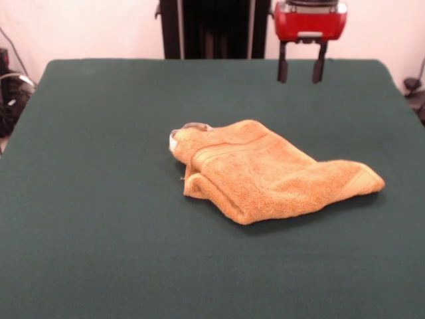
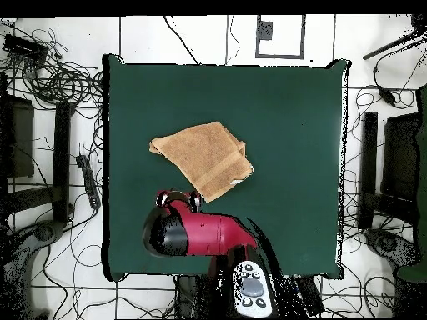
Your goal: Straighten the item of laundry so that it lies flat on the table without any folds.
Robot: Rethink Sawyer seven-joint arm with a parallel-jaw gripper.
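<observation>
Orange-tan towel [image 1: 269,173] folded on green table [image 1: 99,232], end effector [image 1: 301,70] open, empty, raised well apart behind it.

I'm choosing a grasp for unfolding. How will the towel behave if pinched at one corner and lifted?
The towel would probably drape limply, since it already lies in soft folds. Its terry pile likely grips the green table, so pushing may bunch it.

No text, label or number can be read anywhere (neither view shows any).
</observation>
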